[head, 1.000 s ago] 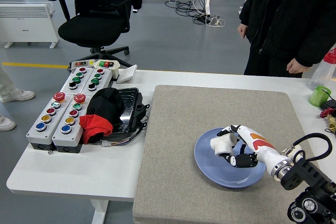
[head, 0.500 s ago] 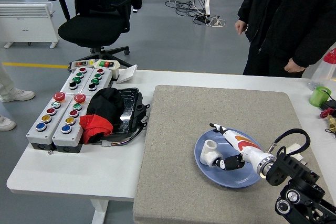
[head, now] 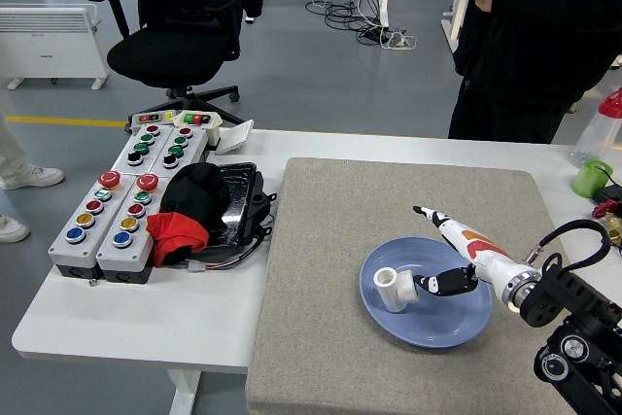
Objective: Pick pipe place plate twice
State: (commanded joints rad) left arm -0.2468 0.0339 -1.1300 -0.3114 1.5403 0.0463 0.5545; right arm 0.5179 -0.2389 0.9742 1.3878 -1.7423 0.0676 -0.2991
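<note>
A white pipe elbow [head: 393, 290] lies on the left part of the blue plate [head: 457, 322], which sits on the grey mat [head: 330, 240]. My right hand [head: 449, 258] is over the plate just right of the pipe, fingers spread and holding nothing. Its black thumb points toward the pipe with a small gap between them. The left arm is out of view.
Two button control boxes [head: 117, 209] and a black-and-red bundle [head: 199, 211] lie at the table's left. A green cup [head: 591, 179] and a bottle [head: 603, 123] stand at the far right. A person in black [head: 544, 36] stands at the far side.
My right hand let go of the pipe, which now lies on the plate, and drew back to the right and up. The person raised one hand to the chest.
</note>
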